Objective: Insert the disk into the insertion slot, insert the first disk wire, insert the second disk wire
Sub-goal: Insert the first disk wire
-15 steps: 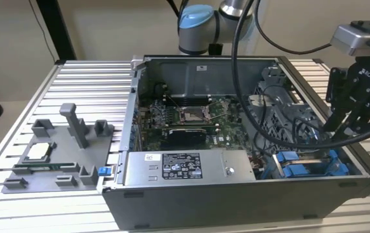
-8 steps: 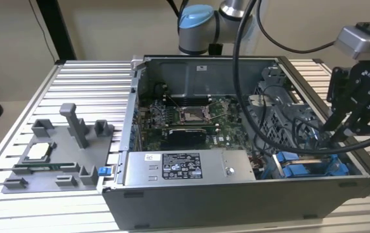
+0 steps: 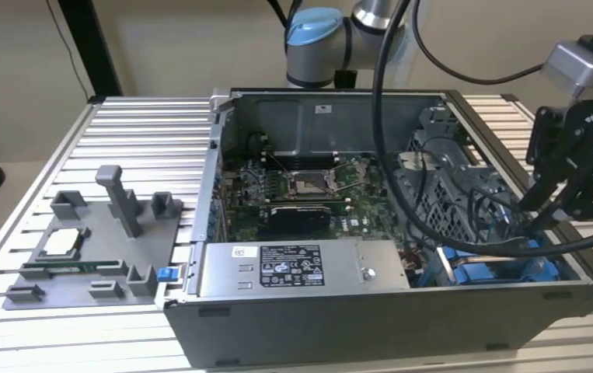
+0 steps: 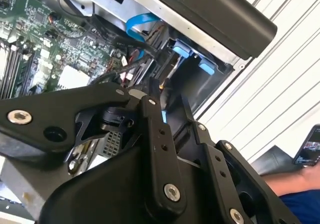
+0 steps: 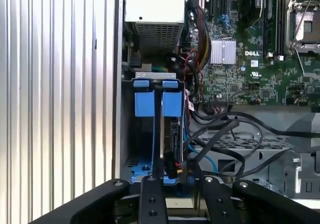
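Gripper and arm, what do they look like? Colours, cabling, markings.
The matt black gripper has a boxy body with white lettering, and jointed black link bars studded with silver screw heads. A grey metal block sits above it. The arm is silver-grey tubing with a light blue joint cap. Thick black cables hang from it.

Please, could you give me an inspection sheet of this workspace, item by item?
Surface: ribbed metal table carrying an open computer case.
Job's things: disk in its blue caddy appears seated in the insertion slot; wire connections unclear.
Clutter: grey fixture tray beside the case; power-supply box inside it.
Grippers: gripper low over the slot's corner.
Cables: black cables crossing beside the slot.
Surroundings: a phone and a person's blue sleeve.
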### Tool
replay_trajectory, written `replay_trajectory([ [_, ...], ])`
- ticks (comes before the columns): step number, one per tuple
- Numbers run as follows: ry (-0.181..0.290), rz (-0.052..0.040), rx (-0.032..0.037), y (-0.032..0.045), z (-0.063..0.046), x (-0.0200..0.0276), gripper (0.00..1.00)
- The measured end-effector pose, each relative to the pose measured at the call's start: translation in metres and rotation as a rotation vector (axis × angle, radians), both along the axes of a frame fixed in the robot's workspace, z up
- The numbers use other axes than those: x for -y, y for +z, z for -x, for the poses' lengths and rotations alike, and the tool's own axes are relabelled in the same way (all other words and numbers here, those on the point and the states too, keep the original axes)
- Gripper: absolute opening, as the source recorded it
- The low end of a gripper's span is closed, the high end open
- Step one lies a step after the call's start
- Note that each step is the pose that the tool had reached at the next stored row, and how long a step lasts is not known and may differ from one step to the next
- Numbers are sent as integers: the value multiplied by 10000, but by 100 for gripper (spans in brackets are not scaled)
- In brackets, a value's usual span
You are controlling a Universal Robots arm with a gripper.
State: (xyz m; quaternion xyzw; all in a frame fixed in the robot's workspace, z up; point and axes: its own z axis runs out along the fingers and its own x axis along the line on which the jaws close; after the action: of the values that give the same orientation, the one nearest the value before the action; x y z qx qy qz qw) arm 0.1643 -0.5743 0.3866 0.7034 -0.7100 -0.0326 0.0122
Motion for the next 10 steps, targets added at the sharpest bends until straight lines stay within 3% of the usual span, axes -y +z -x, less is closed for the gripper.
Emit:
replay_trajectory([
  [2,4,-52,0,0,30,17,100],
  [10,5,-59,0,-3,37,26,100],
])
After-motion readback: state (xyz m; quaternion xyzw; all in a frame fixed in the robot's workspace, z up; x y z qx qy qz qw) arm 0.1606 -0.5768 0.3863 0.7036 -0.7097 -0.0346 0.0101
